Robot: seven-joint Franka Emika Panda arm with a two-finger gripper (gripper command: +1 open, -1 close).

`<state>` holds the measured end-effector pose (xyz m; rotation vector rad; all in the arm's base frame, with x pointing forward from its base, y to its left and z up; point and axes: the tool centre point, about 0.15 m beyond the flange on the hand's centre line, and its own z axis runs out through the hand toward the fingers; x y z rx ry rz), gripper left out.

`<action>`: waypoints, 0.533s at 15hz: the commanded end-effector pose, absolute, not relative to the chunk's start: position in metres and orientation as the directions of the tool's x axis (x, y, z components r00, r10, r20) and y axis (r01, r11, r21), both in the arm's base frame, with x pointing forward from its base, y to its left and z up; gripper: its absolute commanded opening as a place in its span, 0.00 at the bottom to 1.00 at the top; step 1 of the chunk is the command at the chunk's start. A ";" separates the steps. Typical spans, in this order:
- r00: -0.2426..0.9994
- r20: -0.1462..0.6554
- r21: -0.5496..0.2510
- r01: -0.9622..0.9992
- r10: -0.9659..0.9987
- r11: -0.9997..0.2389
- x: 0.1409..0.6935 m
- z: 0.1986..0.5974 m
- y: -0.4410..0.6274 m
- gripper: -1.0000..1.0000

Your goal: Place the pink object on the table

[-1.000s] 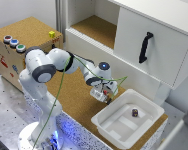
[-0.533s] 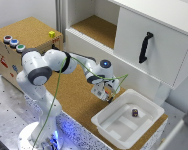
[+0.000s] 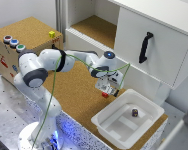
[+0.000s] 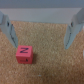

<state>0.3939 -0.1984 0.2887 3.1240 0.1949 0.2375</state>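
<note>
Tool (image 4: 41,31) released, fingers wide | pink object (image 4: 23,54) on table (image 4: 50,60), btwn & below fingers, not touching

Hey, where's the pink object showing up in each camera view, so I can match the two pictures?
Exterior view: the pink object lies on the table, just under the gripper, near the white bin.
Wrist view: the pink object is a small cube lying on cork between the fingers.
Shared landmark: the cork surface of the table.
</note>
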 end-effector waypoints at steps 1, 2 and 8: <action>0.992 0.100 0.020 0.070 0.071 -0.997 0.413 0.248 -0.214 0.00; 0.993 0.103 0.023 0.060 0.062 -0.998 0.416 0.245 -0.218 0.00; 0.994 0.105 0.053 0.036 0.041 -0.998 0.431 0.221 -0.229 0.00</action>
